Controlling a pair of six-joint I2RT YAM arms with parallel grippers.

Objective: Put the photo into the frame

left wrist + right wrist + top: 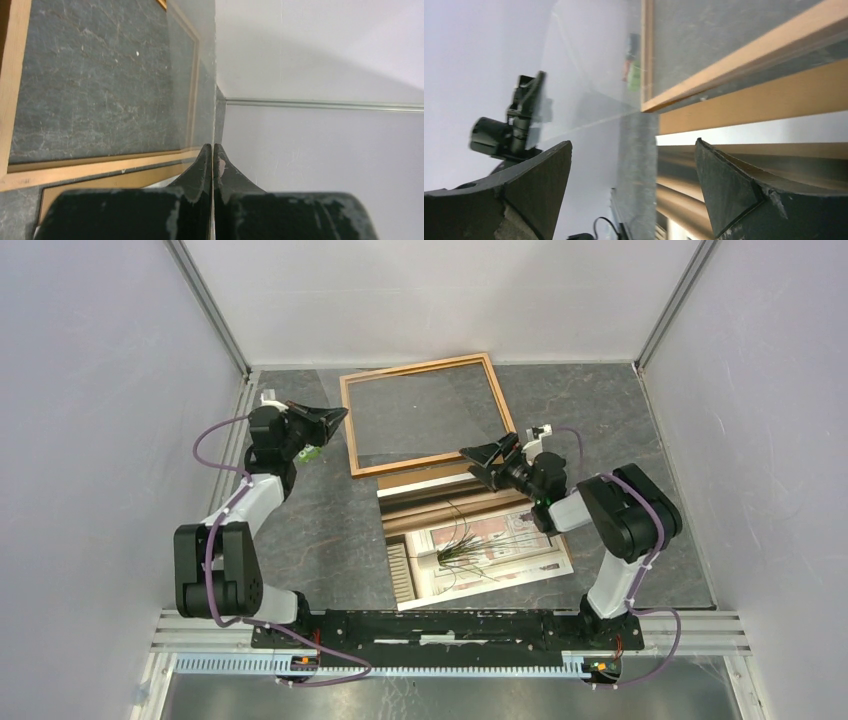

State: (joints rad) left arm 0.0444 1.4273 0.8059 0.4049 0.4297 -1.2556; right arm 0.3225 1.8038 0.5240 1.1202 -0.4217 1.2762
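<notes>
The thin light-brown wooden frame [415, 367] lies flat at the back centre, with bare table showing through it. My left gripper [338, 416] sits at its left rail, shut on the edge of a clear pane [205, 75] that runs edge-on between the fingertips [213, 146]. The right wrist view shows this pane [589, 75] standing over the frame [734, 65]. The photo [480, 540], with a spiky green plant and brown and white bands, lies face up just in front of the frame. My right gripper [486, 449] hovers open over the photo's far edge, with nothing between its fingers [634, 142].
Grey walls close in the table on the left, back and right, with metal rails [210, 310] in the corners. The arm bases stand on a black bar [440, 625] along the near edge. A small green object [310, 452] sits by the left wrist.
</notes>
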